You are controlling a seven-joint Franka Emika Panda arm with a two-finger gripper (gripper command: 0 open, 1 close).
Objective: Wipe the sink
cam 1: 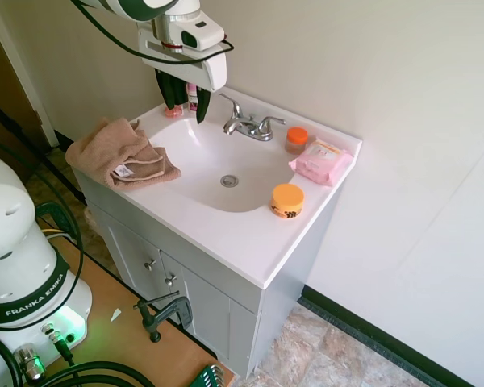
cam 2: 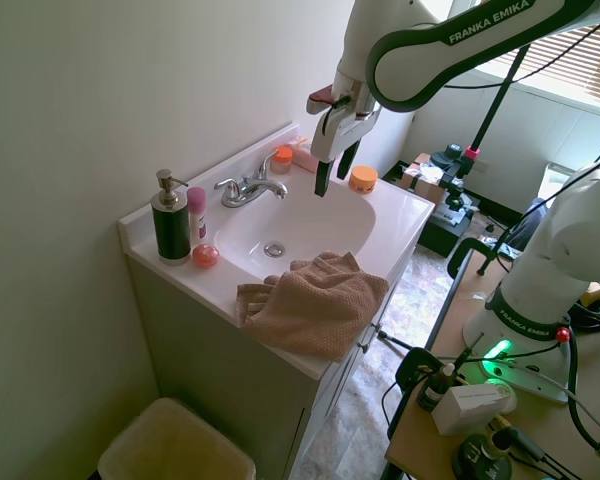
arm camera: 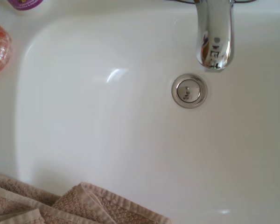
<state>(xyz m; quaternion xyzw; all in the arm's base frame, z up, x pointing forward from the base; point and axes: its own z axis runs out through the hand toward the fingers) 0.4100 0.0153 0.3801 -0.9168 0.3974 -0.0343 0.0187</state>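
Your gripper (cam 2: 333, 172) hangs open and empty above the sink (cam 2: 330, 228). The basin holds nothing but its drain (cam 1: 229, 181). A tan towel (cam 2: 315, 300) lies bunched on the near rim.

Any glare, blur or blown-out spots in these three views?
Wrist view: sharp, small highlight on the sink wall, reflections on the faucet spout. First exterior view: even light, basin white nearly washes out. Second exterior view: window top right bright, slight wide-angle bending.
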